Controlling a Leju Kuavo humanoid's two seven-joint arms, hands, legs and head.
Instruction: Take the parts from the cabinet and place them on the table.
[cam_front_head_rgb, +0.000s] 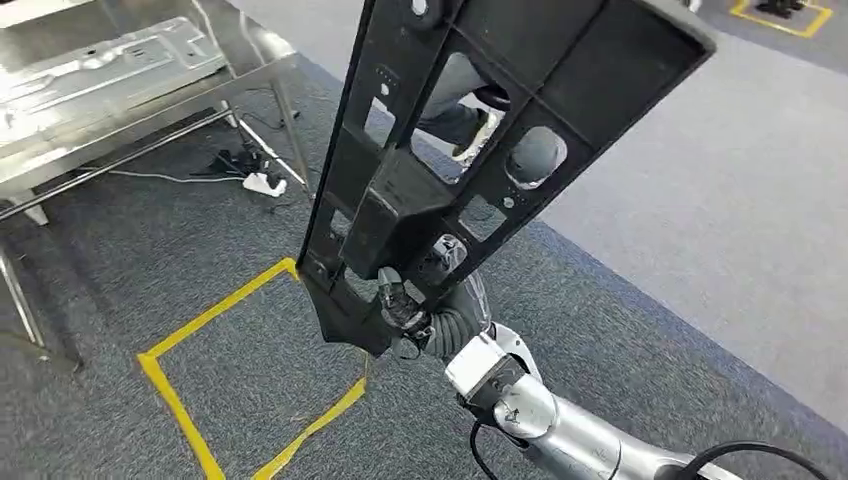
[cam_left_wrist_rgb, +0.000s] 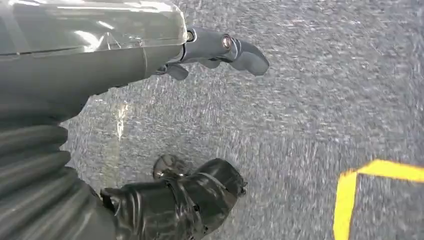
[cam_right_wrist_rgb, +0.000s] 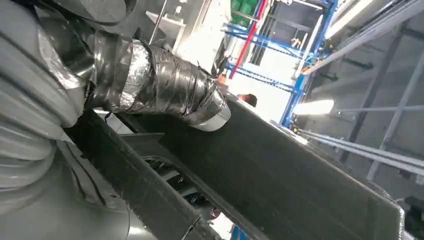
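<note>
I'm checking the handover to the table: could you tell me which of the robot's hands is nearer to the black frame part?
Right. The right hand grips the black frame part at its lower end, holding it up. The left hand hangs over the grey carpet, holding nothing.

Grey carpet (cam_front_head_rgb: 200, 260), yellow floor tape (cam_front_head_rgb: 215, 312), metal table (cam_front_head_rgb: 120, 90)

The black panel (cam_front_head_rgb: 450, 150) is running off the head view's top edge and is covering most of a person (cam_front_head_rgb: 470, 110) behind it. The right hand (cam_front_head_rgb: 405, 315) is largely hiding behind the panel's lower end. The metal table (cam_front_head_rgb: 110, 75) is being cut by the left edge. The carpet (cam_left_wrist_rgb: 310, 125) is smearing into blur.
</note>
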